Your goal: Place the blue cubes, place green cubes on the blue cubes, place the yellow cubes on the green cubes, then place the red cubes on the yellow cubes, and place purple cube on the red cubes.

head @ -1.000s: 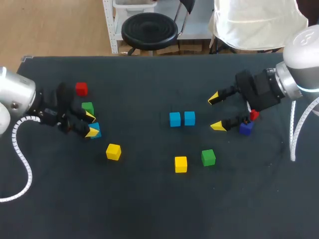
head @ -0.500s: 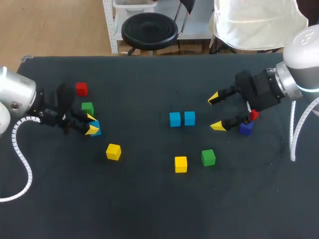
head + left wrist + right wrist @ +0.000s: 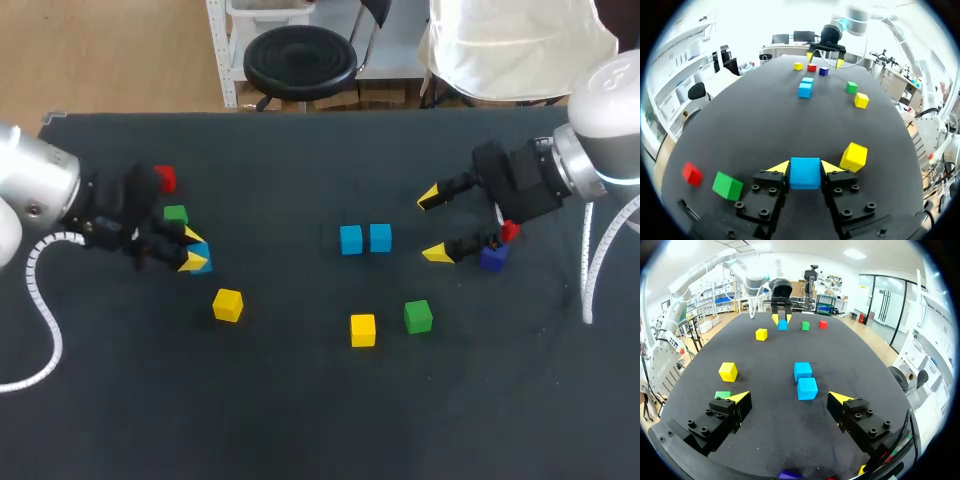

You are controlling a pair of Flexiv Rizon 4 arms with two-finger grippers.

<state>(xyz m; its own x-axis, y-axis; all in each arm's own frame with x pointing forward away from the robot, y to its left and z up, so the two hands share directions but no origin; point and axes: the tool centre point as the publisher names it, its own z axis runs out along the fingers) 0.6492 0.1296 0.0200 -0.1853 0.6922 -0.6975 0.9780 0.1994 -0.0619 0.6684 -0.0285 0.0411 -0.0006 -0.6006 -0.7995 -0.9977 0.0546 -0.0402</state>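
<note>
A black surface (image 3: 300,400) is reached over by two arms. The right tool (image 3: 432,225) is held with its fingers wide apart, and a red cube (image 3: 510,232) and a purple cube (image 3: 493,258) lie just beside it. The left tool (image 3: 805,167) is clamped on a blue cube (image 3: 805,173); a green cube (image 3: 727,185) and a yellow cube (image 3: 854,156) are seen on either side of it, and a second red cube (image 3: 692,174) lies near. A pair of blue cubes (image 3: 351,239) is set side by side mid-surface, with another yellow cube (image 3: 363,329) and another green cube (image 3: 418,316) near them.
</note>
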